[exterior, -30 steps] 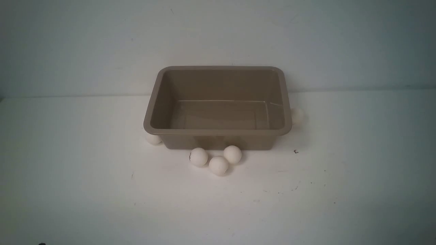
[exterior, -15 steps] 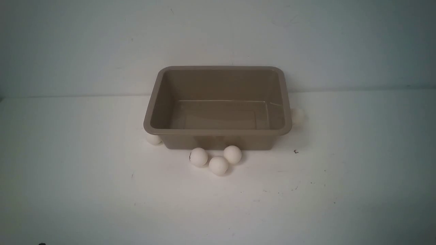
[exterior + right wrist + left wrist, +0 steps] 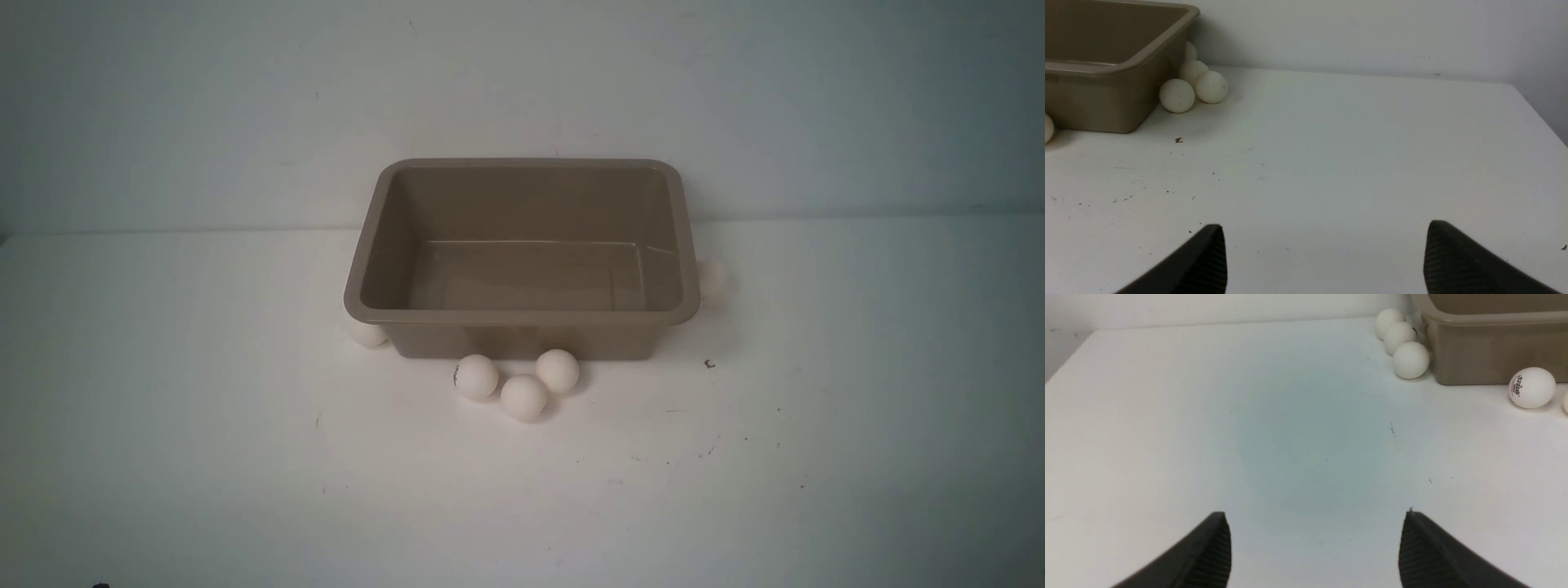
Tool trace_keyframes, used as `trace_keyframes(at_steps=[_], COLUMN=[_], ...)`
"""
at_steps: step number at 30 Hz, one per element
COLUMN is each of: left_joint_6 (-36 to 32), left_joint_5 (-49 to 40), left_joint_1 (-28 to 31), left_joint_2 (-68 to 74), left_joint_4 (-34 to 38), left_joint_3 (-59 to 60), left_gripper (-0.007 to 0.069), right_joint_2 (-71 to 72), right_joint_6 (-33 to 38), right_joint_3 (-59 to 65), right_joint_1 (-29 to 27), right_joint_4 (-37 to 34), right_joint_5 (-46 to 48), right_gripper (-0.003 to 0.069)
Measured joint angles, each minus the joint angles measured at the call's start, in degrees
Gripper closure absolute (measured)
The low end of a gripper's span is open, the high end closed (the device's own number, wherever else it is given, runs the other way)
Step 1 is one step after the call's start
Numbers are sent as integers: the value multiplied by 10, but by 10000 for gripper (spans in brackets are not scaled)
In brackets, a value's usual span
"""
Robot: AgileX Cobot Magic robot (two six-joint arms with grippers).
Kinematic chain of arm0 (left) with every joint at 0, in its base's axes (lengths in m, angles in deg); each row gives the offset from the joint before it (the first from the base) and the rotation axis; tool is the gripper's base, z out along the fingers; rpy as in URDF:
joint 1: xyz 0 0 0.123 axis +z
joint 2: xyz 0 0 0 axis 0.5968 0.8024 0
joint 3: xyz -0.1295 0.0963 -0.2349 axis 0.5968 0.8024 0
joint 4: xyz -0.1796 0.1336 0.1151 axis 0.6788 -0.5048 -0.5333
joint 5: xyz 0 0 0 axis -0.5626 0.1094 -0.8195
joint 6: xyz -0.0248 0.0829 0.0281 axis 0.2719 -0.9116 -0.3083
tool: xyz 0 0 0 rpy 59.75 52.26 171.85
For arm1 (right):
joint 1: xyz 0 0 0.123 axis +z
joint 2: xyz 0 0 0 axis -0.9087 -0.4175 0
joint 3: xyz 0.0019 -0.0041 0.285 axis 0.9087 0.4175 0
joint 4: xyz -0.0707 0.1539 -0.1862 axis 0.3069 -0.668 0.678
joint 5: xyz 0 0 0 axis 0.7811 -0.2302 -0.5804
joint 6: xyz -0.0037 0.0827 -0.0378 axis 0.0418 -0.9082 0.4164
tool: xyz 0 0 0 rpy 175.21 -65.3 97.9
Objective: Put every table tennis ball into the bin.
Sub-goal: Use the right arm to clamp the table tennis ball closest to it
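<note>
Nothing has moved: the bin [image 3: 522, 316] stays empty, with the balls [image 3: 524, 397] beside it. The left gripper [image 3: 1315, 513] and right gripper [image 3: 1326, 224] gape, holding nothing.

Plain lab-style test bench: speckled white table [image 3: 163, 425] against bare pale wall [image 3: 204, 106].

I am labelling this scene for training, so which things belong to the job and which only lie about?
Job: the empty bin; the table tennis balls beside it on the table; the left gripper and right gripper, both open.
Lying about: a dark crumb; tiny specks.
</note>
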Motion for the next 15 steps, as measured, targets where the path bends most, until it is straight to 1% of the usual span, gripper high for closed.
trace_keyframes(at_steps=[3, 6, 8, 12, 15], left_joint_6=[0, 0, 0, 0, 0], left_joint_5=[0, 0, 0, 0, 0], left_joint_1=[0, 0, 0, 0, 0], left_joint_2=[0, 0, 0, 0, 0], left_joint_4=[0, 0, 0, 0, 0], left_joint_3=[0, 0, 0, 0, 0], left_gripper=[125, 125, 125, 125, 125], right_joint_2=[0, 0, 0, 0, 0], right_joint_6=[0, 0, 0, -1, -12], right_joint_3=[5, 5, -10, -92, -184], right_joint_1=[0, 0, 0, 0, 0], right_joint_4=[2, 2, 2, 2, 2], right_joint_5=[-34, -102, -119, -112, -69], right_gripper=[69, 69, 69, 69, 69])
